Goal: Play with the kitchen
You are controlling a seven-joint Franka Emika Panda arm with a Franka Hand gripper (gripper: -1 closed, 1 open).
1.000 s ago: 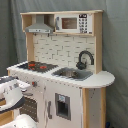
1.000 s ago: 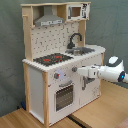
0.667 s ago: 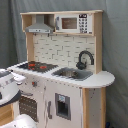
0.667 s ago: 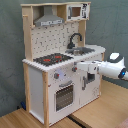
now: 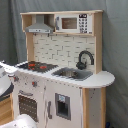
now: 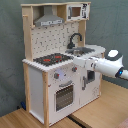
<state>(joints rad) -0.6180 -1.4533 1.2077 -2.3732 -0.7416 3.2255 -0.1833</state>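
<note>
The jaws cannot be read here: in the second exterior view the gripper (image 6: 80,62) ends right at the front of the kitchen (image 6: 60,65), at the counter edge above the knob (image 6: 74,69) panel, in front of the sink, and whether it is spread, closed or holding anything cannot be told. The arm (image 6: 107,64) reaches in from the second exterior view's right, roughly level with the counter edge.

The kitchen stands on a wooden table (image 6: 100,112), upright, with its oven door (image 6: 64,96) below the knobs and the sink (image 6: 85,50) and faucet (image 6: 75,39) to the second exterior view's right of the stovetop. In the first exterior view only a white part of the arm (image 5: 6,75) shows at the left edge, near the stovetop corner.

The main risk, as I judge it, is pushing rather than gripping. The toy is tall and looks light, so a forward shove at the panel could slide it back or tip it. A knob caught off-centre could slip out, or twist under side load. The arm's wrist also passes near the counter edge and could catch it if it rises.
</note>
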